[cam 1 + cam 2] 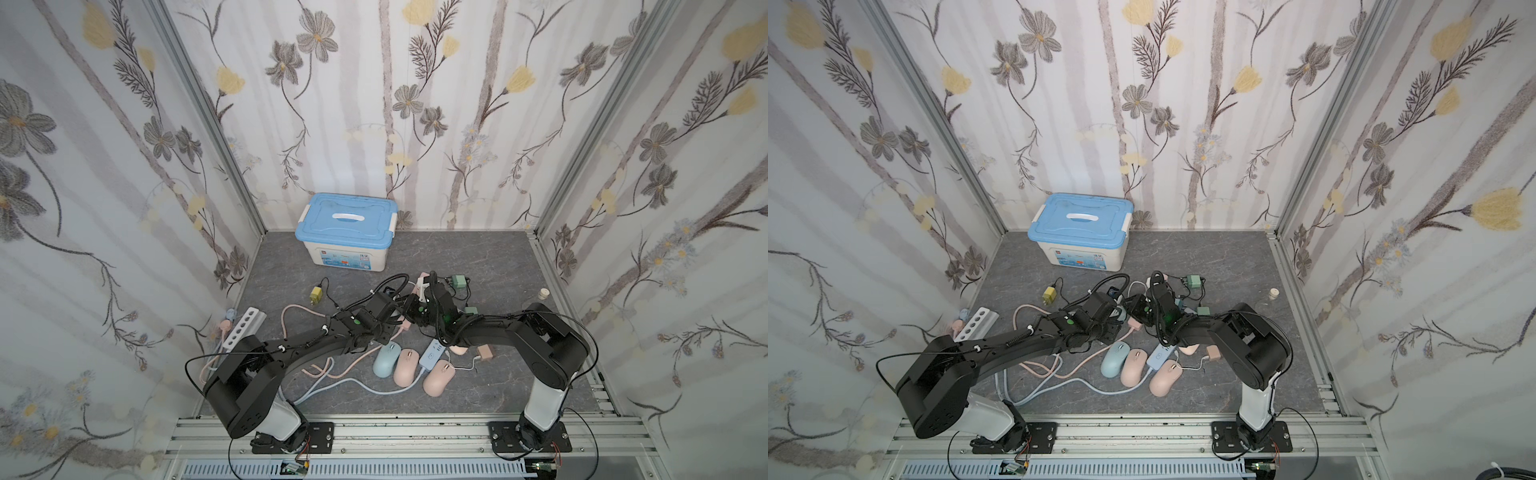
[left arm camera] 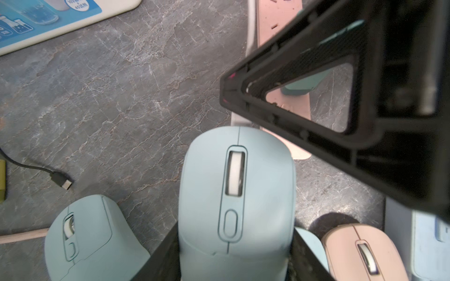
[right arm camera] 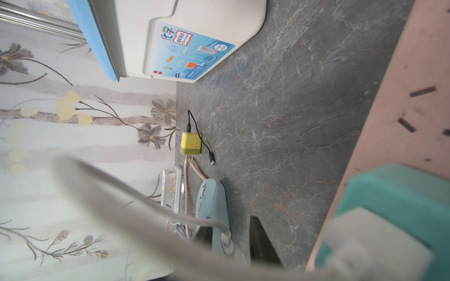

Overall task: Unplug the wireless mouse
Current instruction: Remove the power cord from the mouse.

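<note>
Low and centre in the left wrist view: mouse (image 2: 263, 185), light blue, wheel side up, clamped at its flanks between the black fingers (image 2: 168, 258) of the left gripper (image 2: 235, 228), jaws spread just to the shell's width. Hidden in both top views beneath the two arms meeting over the middle of the table (image 1: 478, 257). Just beyond the mouse's nose, at upper right of the left wrist frame, one triangular finger (image 2: 292, 129) of the right gripper (image 1: 413, 309), above a pink strip (image 2: 275, 14) with a teal plug (image 2: 302, 85) on it. Impossible to tell the right jaws' spread or any hold. In the right wrist view, a white cable (image 3: 126, 211), blurred, sweeping across the lower frame to a plug (image 3: 227, 243) at the mouse's end. At lower left of the left wrist view, a second blue mouse (image 2: 85, 238); at lower right, a pink mouse (image 2: 365, 253); near the left edge, a loose black USB lead (image 2: 60, 181). At the back of the table in both top views, a white box (image 1: 324, 224) with a blue lid; in front of it, toward the left, a yellow charger (image 1: 316, 294).
</note>
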You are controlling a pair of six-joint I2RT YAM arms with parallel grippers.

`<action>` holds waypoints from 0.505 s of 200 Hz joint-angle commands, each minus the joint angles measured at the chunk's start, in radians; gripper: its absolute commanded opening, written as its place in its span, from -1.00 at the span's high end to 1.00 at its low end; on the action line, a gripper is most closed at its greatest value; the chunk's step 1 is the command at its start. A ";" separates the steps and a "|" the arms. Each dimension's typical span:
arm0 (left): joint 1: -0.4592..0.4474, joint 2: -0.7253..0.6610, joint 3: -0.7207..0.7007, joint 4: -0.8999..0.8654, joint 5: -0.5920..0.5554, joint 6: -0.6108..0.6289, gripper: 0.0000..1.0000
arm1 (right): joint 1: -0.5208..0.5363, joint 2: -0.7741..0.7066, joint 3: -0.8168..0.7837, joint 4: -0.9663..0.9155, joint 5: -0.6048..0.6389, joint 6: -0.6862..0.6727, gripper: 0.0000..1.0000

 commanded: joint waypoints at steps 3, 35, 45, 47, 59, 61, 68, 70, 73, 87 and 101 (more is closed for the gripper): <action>0.000 -0.003 -0.003 0.037 0.008 0.008 1.00 | -0.001 0.008 0.001 0.102 -0.005 0.051 0.50; 0.001 -0.002 -0.006 0.041 0.017 0.004 1.00 | -0.001 0.024 -0.003 0.140 -0.009 0.088 0.62; 0.000 -0.001 -0.005 0.040 0.017 0.002 1.00 | 0.001 0.029 -0.003 0.141 -0.008 0.099 0.68; 0.001 -0.001 -0.005 0.040 0.018 0.003 1.00 | 0.001 0.031 -0.004 0.146 -0.007 0.102 0.70; 0.002 -0.001 -0.005 0.042 0.020 0.000 1.00 | 0.004 0.039 -0.008 0.166 -0.009 0.120 0.79; 0.001 -0.001 -0.006 0.041 0.020 -0.002 1.00 | 0.005 0.040 -0.008 0.168 -0.010 0.123 0.80; 0.003 -0.003 -0.006 0.043 0.021 -0.003 1.00 | 0.006 0.045 -0.004 0.170 -0.011 0.126 0.86; 0.003 -0.003 -0.005 0.043 0.021 -0.004 1.00 | 0.007 0.046 -0.003 0.170 -0.010 0.127 0.88; 0.004 -0.004 -0.005 0.044 0.023 -0.006 1.00 | 0.009 0.047 -0.002 0.171 -0.009 0.128 0.90; 0.004 -0.008 -0.002 0.039 0.026 -0.014 1.00 | 0.010 0.052 -0.006 0.187 -0.002 0.138 1.00; 0.006 -0.020 -0.003 0.030 0.032 -0.037 1.00 | 0.010 0.054 -0.010 0.201 0.008 0.142 1.00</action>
